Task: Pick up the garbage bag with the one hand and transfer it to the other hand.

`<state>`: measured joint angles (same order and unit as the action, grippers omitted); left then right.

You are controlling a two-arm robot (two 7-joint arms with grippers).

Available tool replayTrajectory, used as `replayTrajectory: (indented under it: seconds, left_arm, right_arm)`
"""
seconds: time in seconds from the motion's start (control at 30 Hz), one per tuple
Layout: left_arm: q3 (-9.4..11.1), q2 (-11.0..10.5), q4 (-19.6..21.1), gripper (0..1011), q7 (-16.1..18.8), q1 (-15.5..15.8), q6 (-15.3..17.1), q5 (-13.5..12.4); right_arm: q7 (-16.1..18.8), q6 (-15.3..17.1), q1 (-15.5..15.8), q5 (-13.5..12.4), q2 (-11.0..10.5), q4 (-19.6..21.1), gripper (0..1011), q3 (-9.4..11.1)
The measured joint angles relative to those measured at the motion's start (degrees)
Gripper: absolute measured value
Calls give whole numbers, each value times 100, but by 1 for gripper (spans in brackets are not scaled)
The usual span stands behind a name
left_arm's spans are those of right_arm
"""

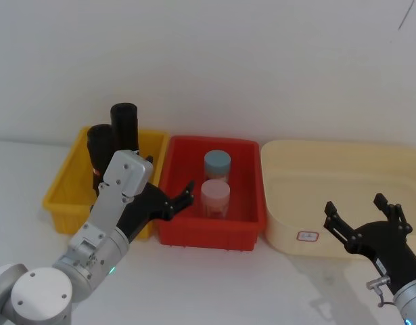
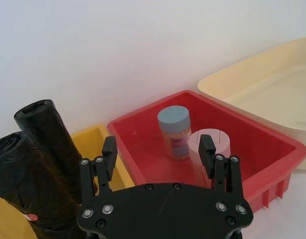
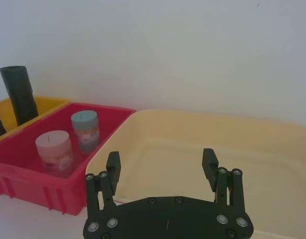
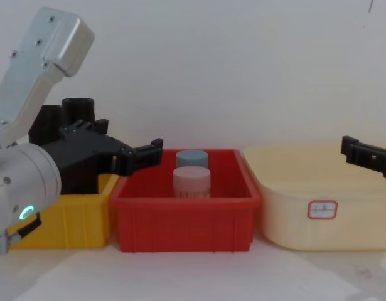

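Observation:
The garbage bag (image 1: 101, 145), a crinkly black roll, stands upright in the yellow bin (image 1: 67, 196); it is also in the left wrist view (image 2: 17, 181). My left gripper (image 1: 169, 177), on the arm with the teal ring, hovers open over the seam between the yellow and red bins, to the right of the bag and apart from it. From its own wrist camera the left gripper (image 2: 158, 149) has nothing between its fingers. My right gripper (image 1: 355, 206) stands open and empty before the cream tub, as the right wrist view (image 3: 161, 160) also shows.
A taller, straight black cylinder (image 1: 124, 124) stands just behind the bag in the yellow bin. The red bin (image 1: 208, 233) holds a blue-lidded jar (image 1: 217, 164) and a pink-lidded jar (image 1: 215, 196). A large cream tub (image 1: 289, 223) sits at the right. A white wall is close behind.

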<state>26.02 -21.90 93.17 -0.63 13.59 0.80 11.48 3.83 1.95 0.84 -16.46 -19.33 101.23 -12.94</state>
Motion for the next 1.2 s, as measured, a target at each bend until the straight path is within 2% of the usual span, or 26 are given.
replayTrajectory:
  seconds: [1.2]
  left_arm:
    - [0, 0, 0, 1000, 0, 0, 0, 0]
  right_arm:
    - [0, 0, 0, 0, 0, 0, 1001, 0]
